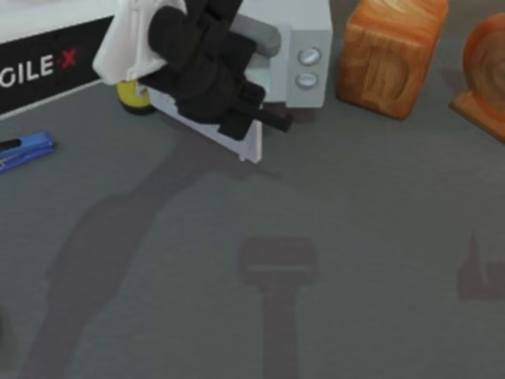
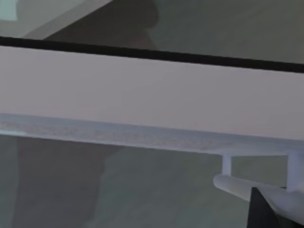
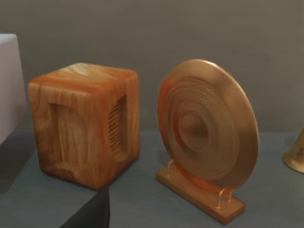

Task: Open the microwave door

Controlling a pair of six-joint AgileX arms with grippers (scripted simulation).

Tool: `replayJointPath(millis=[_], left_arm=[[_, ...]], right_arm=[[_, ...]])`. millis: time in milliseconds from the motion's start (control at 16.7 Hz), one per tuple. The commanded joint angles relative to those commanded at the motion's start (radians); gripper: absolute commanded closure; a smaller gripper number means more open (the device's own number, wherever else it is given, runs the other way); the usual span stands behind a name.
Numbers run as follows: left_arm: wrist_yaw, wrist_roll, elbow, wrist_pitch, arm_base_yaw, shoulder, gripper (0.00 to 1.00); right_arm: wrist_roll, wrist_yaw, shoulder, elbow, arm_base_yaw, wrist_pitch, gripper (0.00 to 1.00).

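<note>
The white microwave (image 1: 309,39) stands at the back of the table, its two grey knobs (image 1: 308,68) facing forward. The microwave door (image 1: 246,142) is swung partly out from the body, with its free edge toward the table's middle. My left gripper (image 1: 272,120) reaches over the door from the back left and is shut on the door's handle (image 2: 247,187). In the left wrist view the door (image 2: 152,90) fills the picture as a pale band, and a dark fingertip (image 2: 263,213) lies against the handle bar. My right gripper (image 3: 90,216) is out of the top view, parked facing the wooden objects.
An orange wooden block (image 1: 390,51) stands just right of the microwave, and a wooden disc on a stand (image 1: 483,71) at the far right. A blue stapler (image 1: 24,148) lies at the left edge. A yellow object (image 1: 132,96) sits behind the door's hinge side.
</note>
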Motion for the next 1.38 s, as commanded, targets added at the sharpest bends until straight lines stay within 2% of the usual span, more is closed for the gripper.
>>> replayJointPath(millis=[1200,1380], left_arm=[[0.000,0.000,0.000,0.000,0.000,0.000,1.00],[0.015,0.007,-0.010,0.002,-0.003,-0.006,1.00]], right_arm=[[0.000,0.000,0.000,0.000,0.000,0.000,0.00],[0.000,0.000,0.000,0.000,0.000,0.000,0.00]])
